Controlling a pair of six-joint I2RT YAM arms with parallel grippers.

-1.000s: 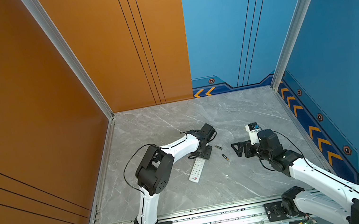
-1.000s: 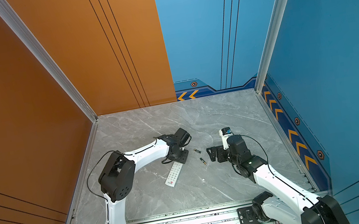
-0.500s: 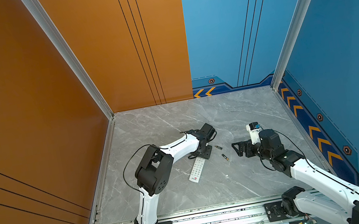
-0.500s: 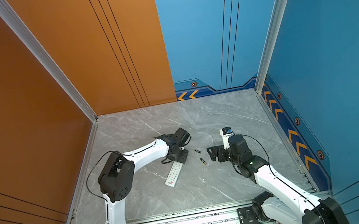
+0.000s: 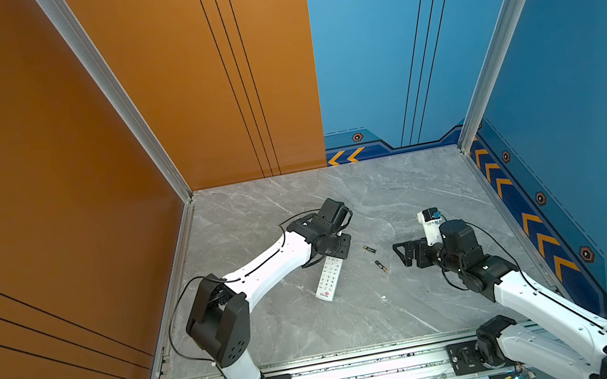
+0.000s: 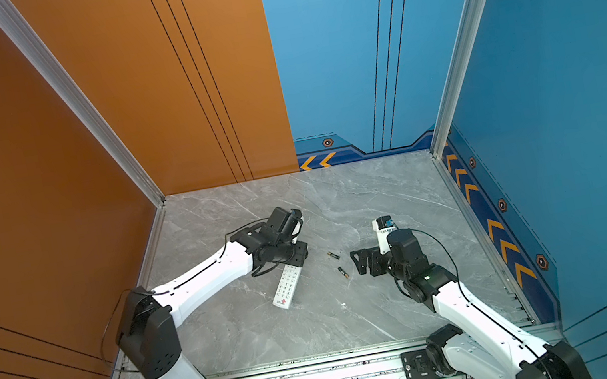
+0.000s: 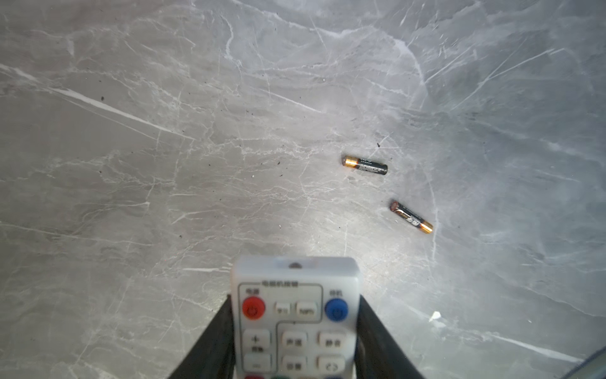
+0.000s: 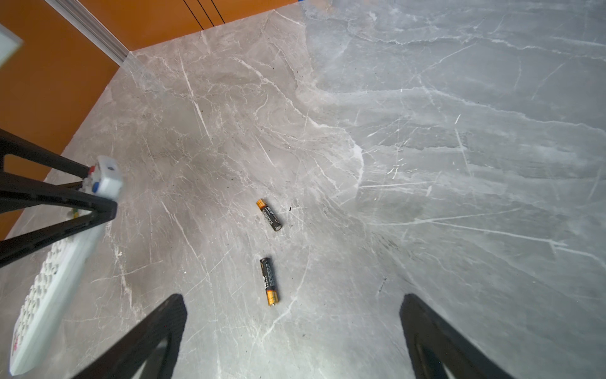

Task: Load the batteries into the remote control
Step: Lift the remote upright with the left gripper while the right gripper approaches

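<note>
The white remote control (image 5: pixel 329 279) (image 6: pixel 287 286) is held up off the table, buttons up, its red logo end toward the front. My left gripper (image 5: pixel 335 250) (image 7: pixel 295 300) is shut on its far end, with black fingers (image 7: pixel 216 341) pressed on both long sides by the red and blue buttons (image 7: pixel 295 315). Two batteries (image 5: pixel 369 249) (image 5: pixel 380 266) lie apart on the marble to the remote's right, also seen in the left wrist view (image 7: pixel 365 165) (image 7: pixel 411 217). My right gripper (image 5: pixel 404 255) (image 8: pixel 292 298) is open above the table, just right of the nearer battery (image 8: pixel 269 281); the other battery (image 8: pixel 269 219) lies beyond.
A small white speck (image 5: pixel 383 297) (image 7: pixel 435 315) lies on the grey marble table (image 5: pixel 296 208) in front of the batteries. Orange wall (image 5: pixel 83 195) bounds the left, blue wall (image 5: pixel 574 109) the right, and a metal rail (image 5: pixel 367 369) runs along the front.
</note>
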